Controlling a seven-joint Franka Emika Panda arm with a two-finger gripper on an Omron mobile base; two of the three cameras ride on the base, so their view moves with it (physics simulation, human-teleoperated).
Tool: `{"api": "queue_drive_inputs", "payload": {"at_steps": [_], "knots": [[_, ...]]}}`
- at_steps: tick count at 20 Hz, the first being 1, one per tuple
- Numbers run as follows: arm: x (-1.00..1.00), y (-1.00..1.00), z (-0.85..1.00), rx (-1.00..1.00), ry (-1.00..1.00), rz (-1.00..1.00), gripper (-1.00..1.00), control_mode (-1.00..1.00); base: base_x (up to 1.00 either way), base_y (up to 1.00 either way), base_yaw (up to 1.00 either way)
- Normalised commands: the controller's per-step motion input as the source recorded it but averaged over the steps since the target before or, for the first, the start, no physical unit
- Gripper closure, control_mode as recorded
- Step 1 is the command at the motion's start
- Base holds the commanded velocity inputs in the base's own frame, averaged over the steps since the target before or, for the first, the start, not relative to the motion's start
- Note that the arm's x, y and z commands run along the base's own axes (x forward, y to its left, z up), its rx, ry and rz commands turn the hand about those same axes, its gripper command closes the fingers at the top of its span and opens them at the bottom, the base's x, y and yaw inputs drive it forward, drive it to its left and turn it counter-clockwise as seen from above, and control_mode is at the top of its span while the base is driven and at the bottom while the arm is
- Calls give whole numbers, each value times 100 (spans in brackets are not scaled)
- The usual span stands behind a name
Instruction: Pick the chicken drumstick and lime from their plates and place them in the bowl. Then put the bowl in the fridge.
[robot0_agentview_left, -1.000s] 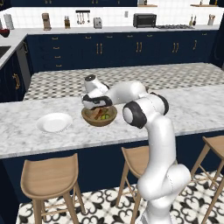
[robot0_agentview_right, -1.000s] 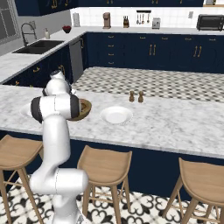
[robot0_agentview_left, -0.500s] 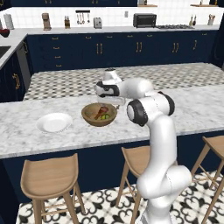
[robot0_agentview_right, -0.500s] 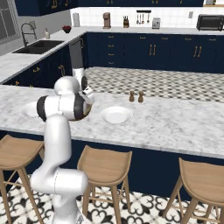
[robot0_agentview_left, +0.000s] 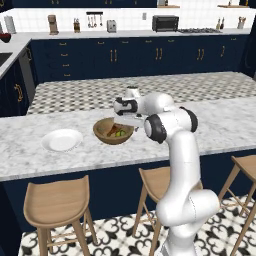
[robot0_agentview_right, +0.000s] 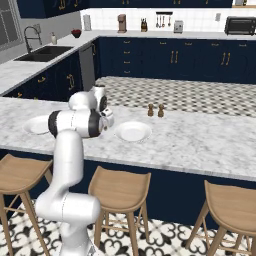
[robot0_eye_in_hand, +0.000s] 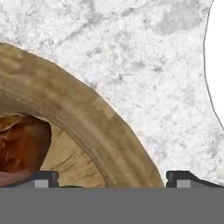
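Observation:
The brown wooden bowl (robot0_agentview_left: 113, 131) stands on the marble island counter with the reddish chicken drumstick (robot0_agentview_left: 113, 128) and the green lime (robot0_agentview_left: 120, 133) inside it. My gripper (robot0_agentview_left: 126, 122) is open and points down at the bowl's right rim. In the hand view its fingertips (robot0_eye_in_hand: 41, 178) stand on either side of the bowl's rim (robot0_eye_in_hand: 87, 118), with the drumstick (robot0_eye_in_hand: 22, 144) at the inner side. One white plate (robot0_agentview_left: 62, 140) lies left of the bowl. Both plates (robot0_agentview_right: 133, 131) (robot0_agentview_right: 37, 125) show bare in the right base view. The fridge is out of view.
Two small shakers (robot0_agentview_right: 155, 110) stand on the counter beyond the nearer plate. Wooden stools (robot0_agentview_left: 55, 205) line the island's front edge. Navy cabinets and a back counter with a toaster oven (robot0_agentview_left: 165, 23) run along the far wall, and a sink (robot0_agentview_right: 42, 52) sits at the left.
The hand swung from above the bowl's left side to its right side and came down to the rim. The jaws opened a little wider. The bowl and plates stayed put.

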Motion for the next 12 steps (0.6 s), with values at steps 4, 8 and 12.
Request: {"api": "queue_drive_inputs", "payload": {"at_steps": [4, 8, 12], "knots": [[11, 0, -32, 4, 1, 0, 100, -100, 0, 0, 0], [-3, 0, 0, 0, 0, 0, 100, -100, 0, 0, 0], [-55, -3, 55, 1, -8, -1, 100, -100, 0, 0, 0]]}}
